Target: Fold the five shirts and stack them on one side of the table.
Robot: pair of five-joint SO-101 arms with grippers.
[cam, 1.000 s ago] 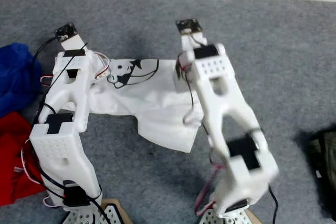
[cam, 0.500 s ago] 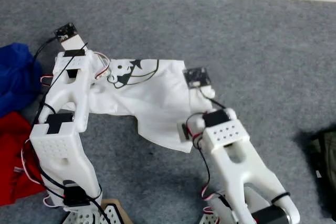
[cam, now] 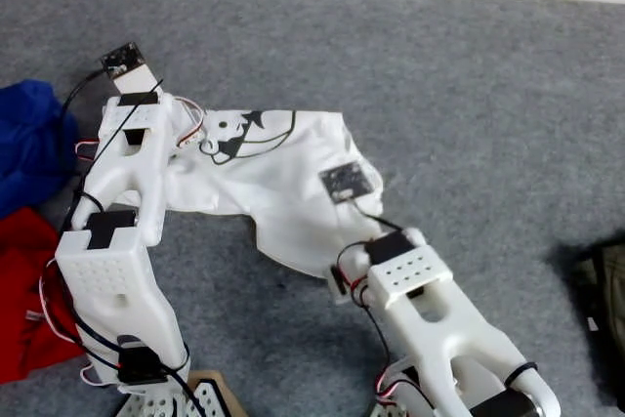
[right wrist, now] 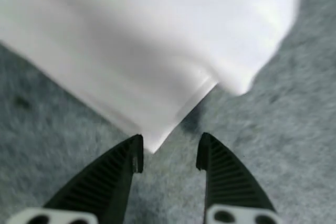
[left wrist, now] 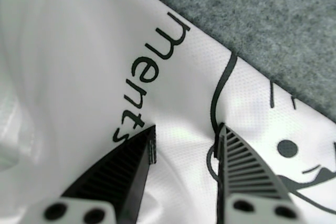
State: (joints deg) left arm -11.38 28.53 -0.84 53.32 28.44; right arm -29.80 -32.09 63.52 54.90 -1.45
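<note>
Now: both jaws apart at the white shirt

Underneath everything lies the grey surface (cam: 488, 85), which shows bare between the right jaws. The white shirt (cam: 283, 178) is spread out crumpled on it, directly under the left jaws and just ahead of the right jaws, reaching from one pair to the other.

The left arm (cam: 117, 241) stretches forward over one end of the shirt. The left jaws stand moderately wide, with both tips down on the cloth and a flat strip of white fabric between them, nothing pinched. Black lettering (left wrist: 152, 72) runs away from one tip, and a black line drawing (left wrist: 294, 153) lies just beyond the other.

The right arm (cam: 439, 310) is bent low at the near edge of the shirt. The right jaws are also parted at a middling width and hold nothing. The shirt's hem corner (right wrist: 157, 132) comes to a point just ahead of one tip, and I cannot tell whether it touches.

A blue shirt (cam: 29, 144) lies bunched well out to the outer side of the left jaws. A red shirt (cam: 24, 290) lies behind it, back beside the left arm. A dark bundle (cam: 604, 290) sits well apart on the outer side of the right jaws.
</note>
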